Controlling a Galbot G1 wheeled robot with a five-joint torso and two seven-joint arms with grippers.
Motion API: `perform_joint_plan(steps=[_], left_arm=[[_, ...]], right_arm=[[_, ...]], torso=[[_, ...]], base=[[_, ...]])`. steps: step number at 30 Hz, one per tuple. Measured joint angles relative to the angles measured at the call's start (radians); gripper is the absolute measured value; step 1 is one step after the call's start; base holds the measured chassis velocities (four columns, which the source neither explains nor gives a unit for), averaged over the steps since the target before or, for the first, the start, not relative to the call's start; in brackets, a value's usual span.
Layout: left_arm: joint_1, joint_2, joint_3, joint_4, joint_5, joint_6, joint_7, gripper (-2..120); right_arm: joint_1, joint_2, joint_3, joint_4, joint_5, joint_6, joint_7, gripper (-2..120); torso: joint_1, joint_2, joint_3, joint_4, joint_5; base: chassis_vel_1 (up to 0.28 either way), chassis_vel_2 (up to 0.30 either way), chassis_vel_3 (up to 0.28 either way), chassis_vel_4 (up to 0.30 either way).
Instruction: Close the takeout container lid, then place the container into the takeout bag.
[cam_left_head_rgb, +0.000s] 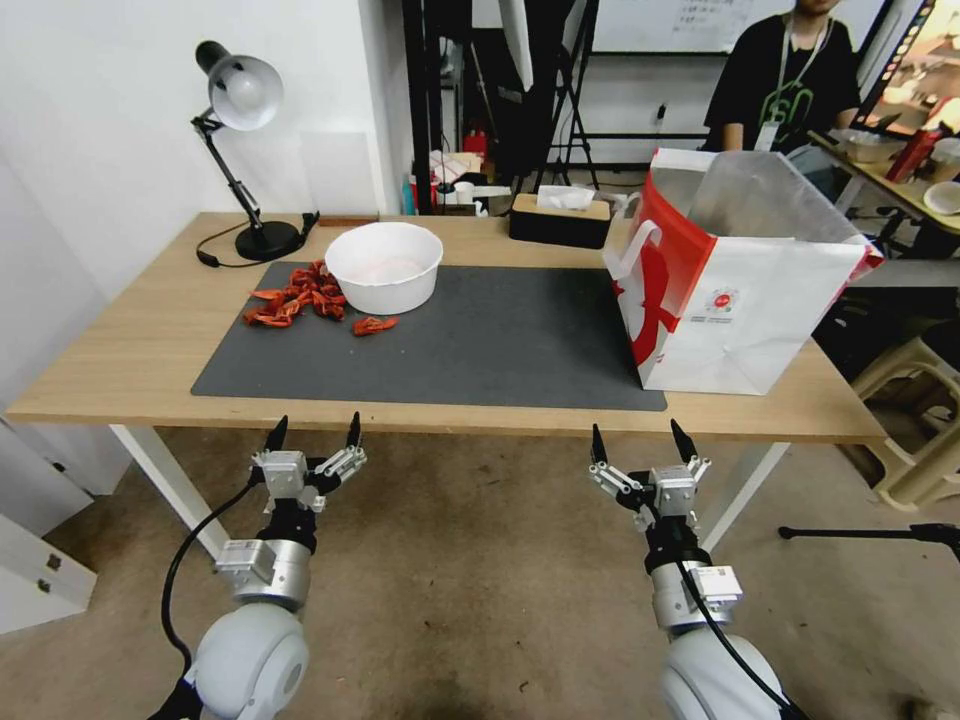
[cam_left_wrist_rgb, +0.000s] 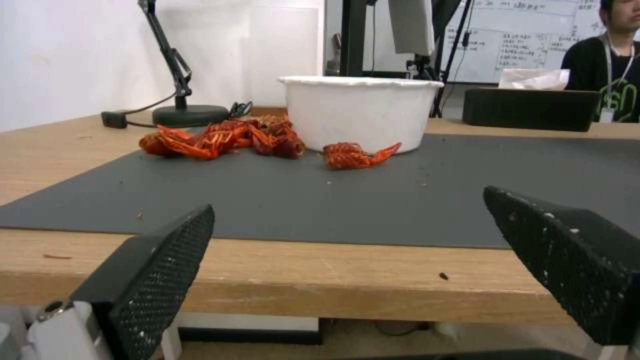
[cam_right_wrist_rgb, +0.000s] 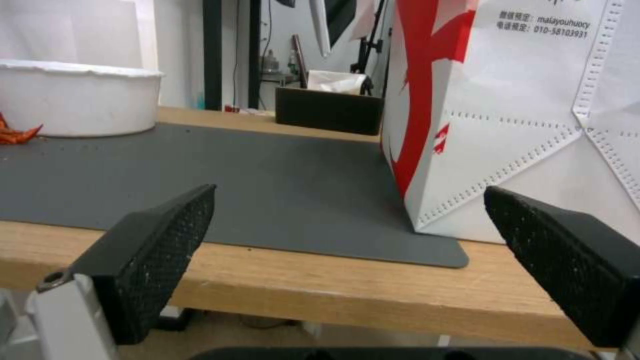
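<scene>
Pale wood forms the table (cam_left_head_rgb: 120, 370), with a dark grey mat (cam_left_head_rgb: 500, 340) laid over most of its middle and a white wall behind its left side. On the far left corner stands a black desk lamp (cam_left_head_rgb: 240, 100); a round white bowl (cam_left_head_rgb: 384, 265) sits on the mat's far left part with red crayfish (cam_left_head_rgb: 295, 297) heaped just beside it, and a black-and-wood tissue box (cam_left_head_rgb: 560, 218) rests at the far edge. The takeout bag (cam_left_head_rgb: 735, 270) stands upright at the right end of the table, its mouth wide, half on the mat's right corner.

My left tool (cam_left_head_rgb: 314, 432) hangs in front of the near edge, a little above table height, toward the left, jaws spread and empty; my right tool (cam_left_head_rgb: 640, 442) hangs just as high before the near edge in front of the bag, also spread and empty.

My worry is plain: I cannot find the takeout container anywhere on the table, and cannot tell whether it lies inside the bag, whose floor is hidden from me. I might mistake the bowl for it. Reaching in from in front of the edge, either tool could strike the table rim if it dips. The bag looks light and tall; a nudge from my right tool could tip it or push it off the right end.
</scene>
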Motion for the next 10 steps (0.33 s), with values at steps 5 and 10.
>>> perform_joint_plan(steps=[5,10], left_arm=[[0.005,0.001,-0.006,0.0,-0.001,0.0,0.007,100],[0.005,0.001,-0.006,0.0,-0.001,0.0,0.007,100]], right_arm=[[0.001,-0.001,0.006,0.001,0.003,0.003,-0.001,100],[0.001,-0.001,0.007,0.002,0.005,0.003,-0.002,100]], torso=[[0.0,0.0,0.0,0.0,0.0],[0.0,0.0,0.0,0.0,0.0]], base=[[0.0,0.0,0.0,0.0],[0.0,0.0,0.0,0.0]])
